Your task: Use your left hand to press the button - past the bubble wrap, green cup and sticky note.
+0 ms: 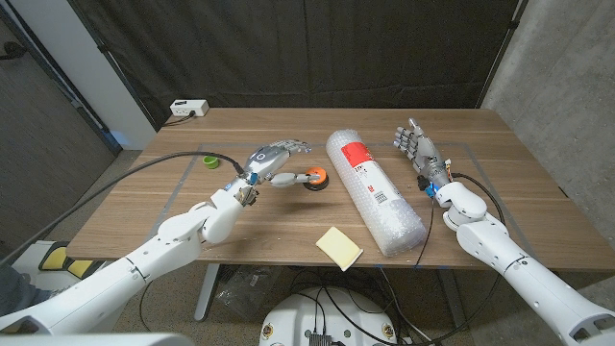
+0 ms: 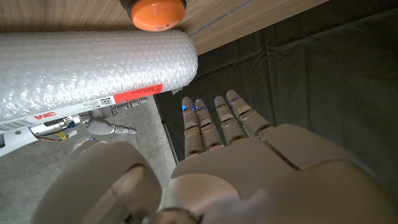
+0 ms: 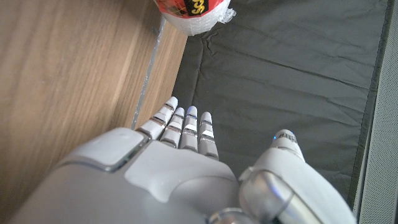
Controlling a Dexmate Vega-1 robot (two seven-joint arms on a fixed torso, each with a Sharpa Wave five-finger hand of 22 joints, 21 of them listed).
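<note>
Orange, with a dark base, the button (image 1: pixel 315 177) sits on the wooden table (image 1: pixel 288 226) just left of the bubble wrap (image 1: pixel 375 192), a long roll with a red-and-white label that lies lengthwise down the middle of the table. The left hand (image 1: pixel 273 161) hovers right beside the button on its left, fingers (image 1: pixel 293 147) stretched out together above it and the thumb reaching toward the button's side; I cannot tell whether the thumb touches it. That hand holds nothing. In the left wrist view the button (image 2: pixel 158 14) shows against the roll (image 2: pixel 93 65), with the straight fingers (image 2: pixel 214 121) pointing past the table edge. A green cup (image 1: pixel 210 161) stands behind the left arm, near the table's left side. A yellow sticky note (image 1: pixel 338 246) lies near the front edge, close to the roll's near end. The right hand (image 1: pixel 419 149) stands to the right of the roll, palm upright, fingers spread, empty.
</note>
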